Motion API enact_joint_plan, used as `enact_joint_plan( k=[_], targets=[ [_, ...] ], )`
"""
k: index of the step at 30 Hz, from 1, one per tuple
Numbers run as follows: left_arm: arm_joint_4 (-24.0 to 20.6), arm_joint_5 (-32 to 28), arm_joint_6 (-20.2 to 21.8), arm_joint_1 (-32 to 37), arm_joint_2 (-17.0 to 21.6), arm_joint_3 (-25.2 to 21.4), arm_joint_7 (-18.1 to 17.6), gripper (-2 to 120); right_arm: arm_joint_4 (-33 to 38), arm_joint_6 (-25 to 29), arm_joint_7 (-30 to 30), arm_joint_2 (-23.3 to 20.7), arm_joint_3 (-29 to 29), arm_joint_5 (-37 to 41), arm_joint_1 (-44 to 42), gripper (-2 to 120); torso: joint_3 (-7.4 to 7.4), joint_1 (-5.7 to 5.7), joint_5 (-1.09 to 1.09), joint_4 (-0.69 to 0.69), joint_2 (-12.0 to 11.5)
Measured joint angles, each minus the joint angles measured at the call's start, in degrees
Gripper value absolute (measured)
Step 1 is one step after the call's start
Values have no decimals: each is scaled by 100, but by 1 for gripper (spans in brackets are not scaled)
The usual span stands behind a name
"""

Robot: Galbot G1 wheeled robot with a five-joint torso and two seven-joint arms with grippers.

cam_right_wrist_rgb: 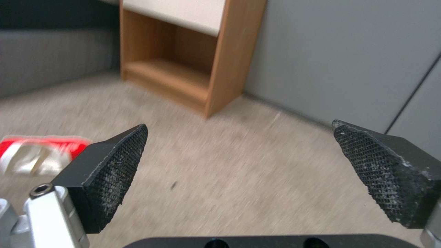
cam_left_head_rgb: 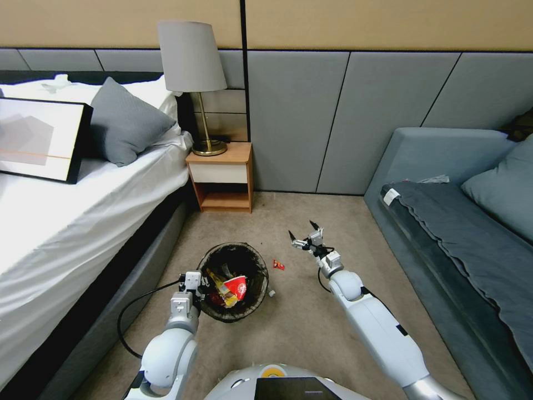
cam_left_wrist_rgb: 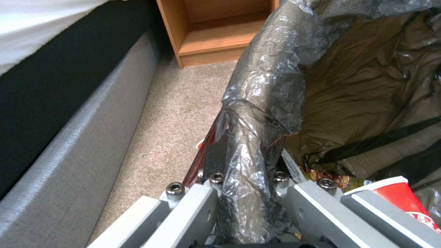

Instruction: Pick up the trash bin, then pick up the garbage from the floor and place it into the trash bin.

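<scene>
Lower centre of the head view: left gripper clamps the trash bin rim; right gripper gapes wide near a red wrapper; no writing legible.

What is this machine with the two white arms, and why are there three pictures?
It is a robot tidying a bedroom. One picture comes from a camera on its head; the other two come from cameras on its wrists. Its left gripper is pinching the rim of the trash bin, which has a dark bag inside and already holds a red paper cup and wrappers. Its right gripper is open and holds nothing. It hangs over the carpet near a small red wrapper lying beside the bin.
</scene>
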Motion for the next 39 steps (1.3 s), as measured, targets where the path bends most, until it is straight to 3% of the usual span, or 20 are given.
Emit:
enact_joint_plan(
  k=[7, 14, 24, 29, 39],
  targets=[
    [17, 52, -25, 37, -60, 48, 0, 0, -738, -90, -318, 245, -374, -222, 372, 100, 0, 0, 0, 2, 0],
    [16, 100, -77, 110, -86, 42, 2, 0, -1586, 190, -644, 346, -777, -432, 722, 100, 0, -1, -1, 0, 0],
    [71, 118, -166, 103, -106, 61, -21, 0, -2602, 534, -907, 733, -1021, -879, 1067, 100, -1, -1, -1, 2, 0],
    [74, 129, -167, 101, -117, 70, -21, 0, -2786, 602, -928, 783, -1050, -949, 1124, 100, 0, -1, -1, 1, 0],
    [100, 163, -166, 101, -122, 87, -19, 0, -3824, 877, -1041, 978, -1080, -1197, 1455, 100, 0, 0, 0, 1, 0]
  ],
)
